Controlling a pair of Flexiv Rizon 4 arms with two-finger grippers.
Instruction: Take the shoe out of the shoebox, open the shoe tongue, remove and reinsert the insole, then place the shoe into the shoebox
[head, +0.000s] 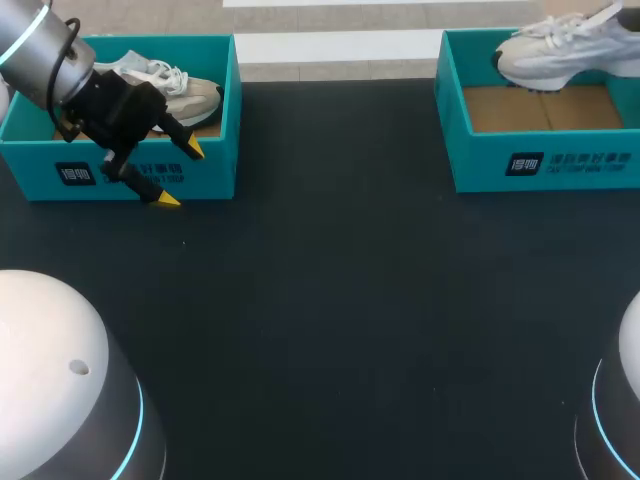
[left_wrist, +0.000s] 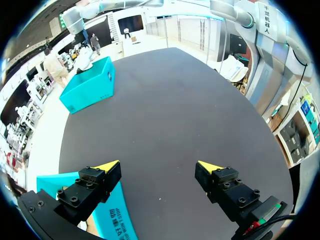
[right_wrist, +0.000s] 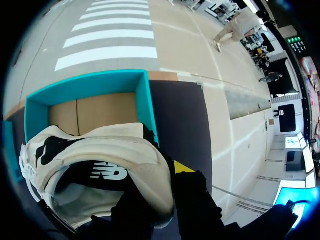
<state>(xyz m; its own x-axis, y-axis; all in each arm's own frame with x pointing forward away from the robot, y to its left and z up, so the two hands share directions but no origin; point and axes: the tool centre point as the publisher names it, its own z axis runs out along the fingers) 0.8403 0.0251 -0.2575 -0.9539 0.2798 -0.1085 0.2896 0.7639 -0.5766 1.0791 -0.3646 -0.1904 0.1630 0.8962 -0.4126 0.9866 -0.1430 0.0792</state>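
Left claw (head: 180, 175) is wide apart by the left box (head: 212, 172). Right claw (right_wrist: 168, 172) clamps a shoe (right_wrist: 100, 147) over the right box (right_wrist: 85, 82). Boxes carry black print (head: 568, 162).

Left arm (head: 40, 60) comes in from the far corner on its side, wrist angled down toward the table. The left gripper (head: 178, 175) hangs wide open, with its fingertips (left_wrist: 107, 166) spread well apart and nothing between the fingers. Over to the right gripper (right_wrist: 167, 187): it's clamped on the heel of the shoe (right_wrist: 100, 150). One yellow-tipped finger presses the outside of the heel wall, and the other dark finger reaches inside the opening. The shoe sits directly ahead of those fingers.
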